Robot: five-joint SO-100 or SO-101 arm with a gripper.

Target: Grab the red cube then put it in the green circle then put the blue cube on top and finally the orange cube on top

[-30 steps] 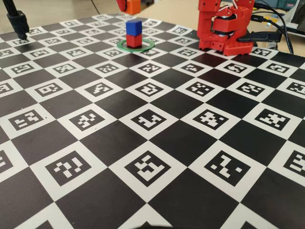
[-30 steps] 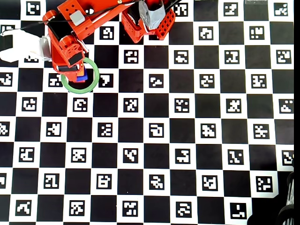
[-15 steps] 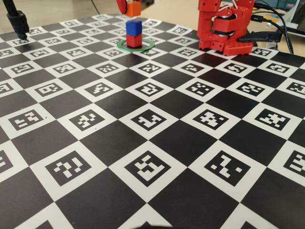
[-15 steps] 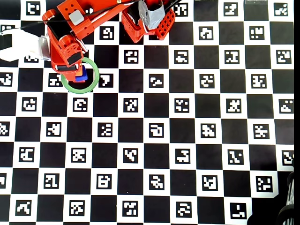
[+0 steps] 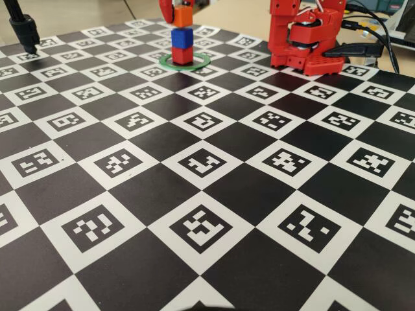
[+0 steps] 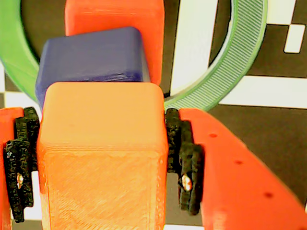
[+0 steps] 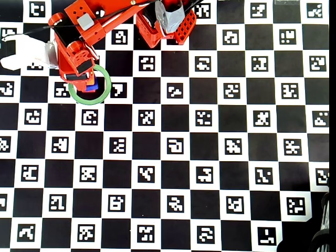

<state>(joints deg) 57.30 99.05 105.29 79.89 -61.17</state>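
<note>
In the fixed view the red cube (image 5: 182, 55) sits inside the green ring (image 5: 185, 61) on the checkered worktop (image 5: 214, 194), with the blue cube (image 5: 182, 37) squarely on it. The orange cube (image 5: 182, 15) hangs right above the blue one, touching or nearly so; the gap is too small to tell. The hand (image 5: 176, 13) flanks it, mostly cut off by the top edge.

In the wrist view the hand (image 6: 101, 160) pinches the orange cube (image 6: 101, 158) by two opposite side faces, black ribbed pads (image 6: 184, 160) pressed flat on each. The blue cube (image 6: 91, 60) shows just beyond and a little to the left, so the two are not quite aligned. The red cube (image 6: 115, 19) peeks out behind, and the ring (image 6: 235, 62) curves round them.

In the overhead view the arm covers most of the stack; only a corner of the blue cube (image 7: 92, 85) and the ring (image 7: 102, 90) show.

The cubes look like rigid, light printed plastic with matte, finely ridged faces, so they should grip well and not crush. A mid-height hold on flat sides suits them. Being light, the stack would topple at a sideways nudge.
</note>
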